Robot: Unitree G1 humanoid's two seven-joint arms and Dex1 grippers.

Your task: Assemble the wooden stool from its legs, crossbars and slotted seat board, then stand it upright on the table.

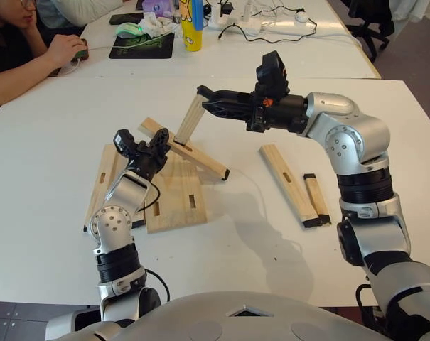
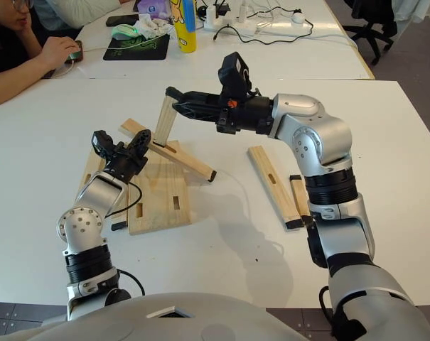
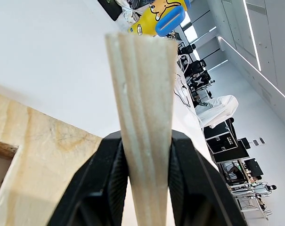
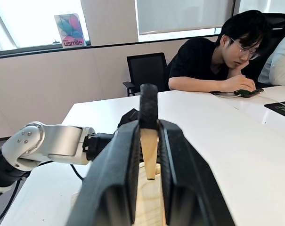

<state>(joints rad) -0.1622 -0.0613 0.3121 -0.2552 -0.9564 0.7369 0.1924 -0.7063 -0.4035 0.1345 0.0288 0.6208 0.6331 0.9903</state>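
Two parts were meeting, and little else looked done. The left gripper [image 1: 144, 146] was clamped on a slotted leg [image 1: 204, 162] slanting over the flat seat board [image 1: 168, 213], while the right gripper [image 1: 206, 97] pinched a crossbar [image 1: 190, 121], tilted, its lower end at the leg's slot. Four loose pieces [image 1: 286, 181] lay on the table [image 1: 58, 128]; most joints and the standing-up seemingly remained.

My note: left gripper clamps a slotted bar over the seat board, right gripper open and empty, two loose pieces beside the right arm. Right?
No: the right gripper is shut on a wooden piece, its lower end at the slotted bar; the left eye view shows it. Left gripper, seat board and loose pieces are as noted.
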